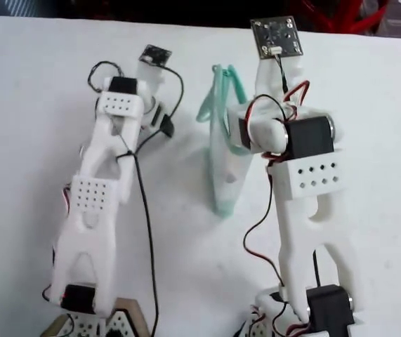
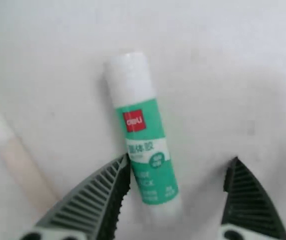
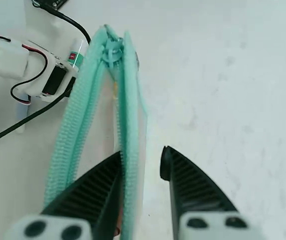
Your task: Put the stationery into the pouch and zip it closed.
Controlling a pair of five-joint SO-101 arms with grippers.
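A green and white glue stick (image 2: 140, 135) lies on the white table, its lower end between the fingers of my left gripper (image 2: 179, 161), which is open and wide; the stick sits close to one finger (image 2: 102, 195). The teal mesh pouch (image 3: 82, 125) stands with its zipper mouth parted, and one zipper edge (image 3: 128, 130) runs between the fingers of my right gripper (image 3: 140, 155), which is open only a little, with a gap still showing. In the high view the pouch (image 1: 221, 154) is between the two arms, with the left gripper (image 1: 147, 74) to its left.
A pale beige stick (image 2: 12, 160) lies beside the glue stick. The left arm (image 3: 12, 55) and its black cable (image 3: 27, 115) are close to the pouch's side. The white table (image 1: 369, 105) stretches to the right of the right arm.
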